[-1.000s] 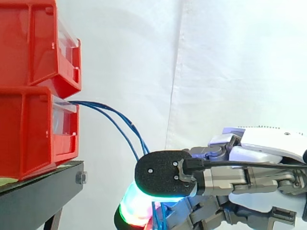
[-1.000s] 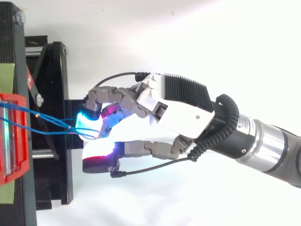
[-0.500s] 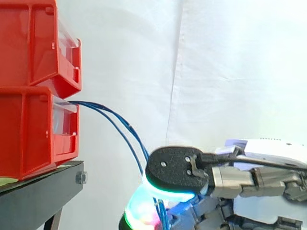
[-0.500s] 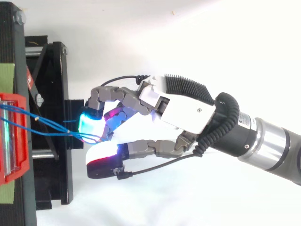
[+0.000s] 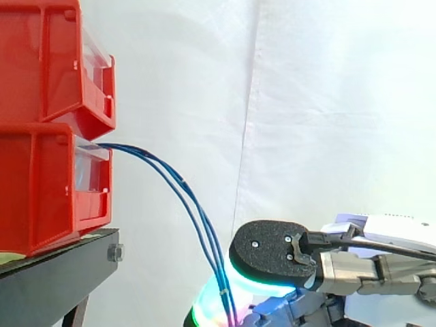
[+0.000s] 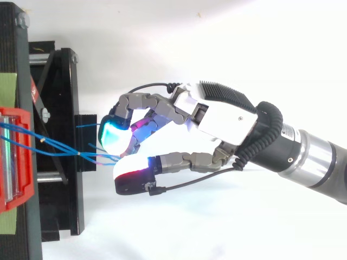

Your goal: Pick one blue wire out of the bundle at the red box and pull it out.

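**Side and top views: hand at the wire bundle.** The blue wires [image 5: 199, 216] are leaving the front of the lower red box [image 5: 41, 191], which is sitting beneath a second red bin [image 5: 48, 61] on the black stand [image 5: 54, 272]. In the side view they are arcing down and to the right, close together, before a white curtain [image 5: 327, 102], and are ending beneath the dark thumb pad of the hand [image 5: 272, 253]. In the top view the hand [image 6: 217, 122] is lying right of the stand [image 6: 59, 179], well apart from the red box [image 6: 24, 179]. Its fingers are curling inward, and the cyan-glowing fingertips [image 6: 115, 134] are closing against the thumb on the wires [image 6: 81, 155]. More than one strand is running into this pinch. Two short loose wire ends are sticking out just left of the fingertips.
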You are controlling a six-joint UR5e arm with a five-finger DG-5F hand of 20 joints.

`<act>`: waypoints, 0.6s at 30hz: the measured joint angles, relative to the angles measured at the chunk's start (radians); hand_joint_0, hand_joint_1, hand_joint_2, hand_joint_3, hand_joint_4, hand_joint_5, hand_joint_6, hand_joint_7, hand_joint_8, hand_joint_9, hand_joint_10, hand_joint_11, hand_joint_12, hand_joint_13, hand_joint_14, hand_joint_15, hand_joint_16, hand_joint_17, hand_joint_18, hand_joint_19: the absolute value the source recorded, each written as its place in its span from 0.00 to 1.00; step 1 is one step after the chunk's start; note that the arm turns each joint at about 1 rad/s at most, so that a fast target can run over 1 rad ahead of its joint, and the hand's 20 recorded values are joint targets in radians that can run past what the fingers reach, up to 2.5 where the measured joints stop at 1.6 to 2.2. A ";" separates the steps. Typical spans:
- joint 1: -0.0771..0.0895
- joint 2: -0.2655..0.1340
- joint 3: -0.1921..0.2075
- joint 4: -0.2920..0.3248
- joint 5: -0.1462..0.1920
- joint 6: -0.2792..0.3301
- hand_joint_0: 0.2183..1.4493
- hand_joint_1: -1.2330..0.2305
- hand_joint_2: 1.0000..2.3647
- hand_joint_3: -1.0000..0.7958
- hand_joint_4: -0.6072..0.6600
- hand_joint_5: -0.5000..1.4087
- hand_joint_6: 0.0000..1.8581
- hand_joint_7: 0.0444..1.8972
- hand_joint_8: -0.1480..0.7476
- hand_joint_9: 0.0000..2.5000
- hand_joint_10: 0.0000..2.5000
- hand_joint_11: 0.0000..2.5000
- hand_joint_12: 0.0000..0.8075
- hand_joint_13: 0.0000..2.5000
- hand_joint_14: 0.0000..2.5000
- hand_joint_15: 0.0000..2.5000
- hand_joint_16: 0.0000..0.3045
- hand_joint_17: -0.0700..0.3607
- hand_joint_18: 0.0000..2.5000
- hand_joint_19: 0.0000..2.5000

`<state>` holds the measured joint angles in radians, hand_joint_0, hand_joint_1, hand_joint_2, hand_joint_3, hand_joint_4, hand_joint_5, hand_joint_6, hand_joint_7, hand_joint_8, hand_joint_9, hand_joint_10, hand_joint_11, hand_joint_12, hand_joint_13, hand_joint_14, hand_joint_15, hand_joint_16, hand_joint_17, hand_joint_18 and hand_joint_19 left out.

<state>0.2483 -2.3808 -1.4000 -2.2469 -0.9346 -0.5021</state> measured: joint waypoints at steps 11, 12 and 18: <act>0.010 -0.018 -0.001 0.112 0.043 -0.002 0.25 0.37 0.01 0.36 0.70 0.21 0.27 0.64 0.55 0.40 0.01 0.20 0.56 0.38 0.01 0.18 0.20 0.49 0.31 0.24; 0.012 -0.025 0.000 0.131 0.052 0.001 0.25 0.37 0.01 0.36 0.69 0.21 0.27 0.64 0.56 0.40 0.01 0.20 0.56 0.38 0.01 0.18 0.20 0.49 0.31 0.24; 0.017 -0.050 0.000 0.231 0.079 0.012 0.25 0.37 0.01 0.36 0.69 0.21 0.27 0.65 0.56 0.40 0.01 0.20 0.56 0.38 0.01 0.18 0.20 0.49 0.31 0.24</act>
<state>0.2649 -2.4312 -1.4004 -2.0159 -0.8559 -0.4899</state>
